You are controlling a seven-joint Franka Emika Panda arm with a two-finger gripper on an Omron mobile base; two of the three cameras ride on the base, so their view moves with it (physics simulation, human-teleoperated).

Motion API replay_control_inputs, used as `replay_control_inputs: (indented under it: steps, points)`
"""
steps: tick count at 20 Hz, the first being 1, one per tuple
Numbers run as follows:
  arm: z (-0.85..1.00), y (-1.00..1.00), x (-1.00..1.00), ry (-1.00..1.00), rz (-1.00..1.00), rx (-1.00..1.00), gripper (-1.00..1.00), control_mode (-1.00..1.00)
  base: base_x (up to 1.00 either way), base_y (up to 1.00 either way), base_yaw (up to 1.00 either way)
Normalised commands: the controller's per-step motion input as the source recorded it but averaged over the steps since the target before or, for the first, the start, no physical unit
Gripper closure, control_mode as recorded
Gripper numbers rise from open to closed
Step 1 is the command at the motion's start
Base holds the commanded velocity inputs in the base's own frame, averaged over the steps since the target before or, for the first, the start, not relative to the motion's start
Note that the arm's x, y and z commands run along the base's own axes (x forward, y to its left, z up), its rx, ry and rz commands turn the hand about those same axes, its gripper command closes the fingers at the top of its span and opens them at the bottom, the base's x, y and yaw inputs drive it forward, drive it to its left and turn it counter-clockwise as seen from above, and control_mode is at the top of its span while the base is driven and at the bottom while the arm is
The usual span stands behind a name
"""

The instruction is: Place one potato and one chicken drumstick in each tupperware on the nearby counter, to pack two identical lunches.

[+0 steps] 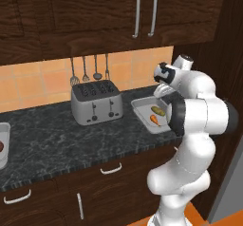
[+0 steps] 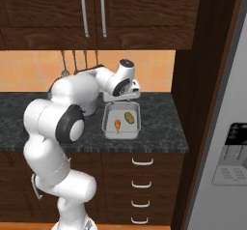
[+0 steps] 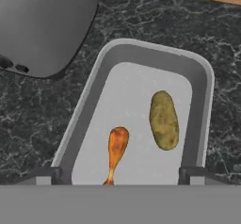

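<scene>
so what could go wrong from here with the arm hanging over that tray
1. The open end effector hangs over the tupperware holding the potato and chicken drumstick; dropping instead of lifting could knock either piece or tip the tray.
2. The toaster stands close beside this tray, so a wide swing leftward may clip it.
3. The tray sits about midway back on the counter; a nudge might shift it.

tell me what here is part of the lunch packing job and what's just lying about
Part of the job:
- potato, in the tray
- chicken drumstick, beside it, apart
- tupperware holding both
- second tupperware at far left
- counter

Just about:
- toaster
- hanging utensils
- upper cabinets
- fridge
</scene>
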Motion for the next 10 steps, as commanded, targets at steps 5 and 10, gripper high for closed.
replay_control_inputs:
  steps: [5,10]
  points:
    - [0.04,0.18,-1.0,0.03,-0.06,0.0,-1.0,-1.0,0.0,0.0,0.0]
    - [0.0,0.13,-1.0,-0.05,-0.1,0.0,-1.0,-1.0,0.0,0.0,0.0]
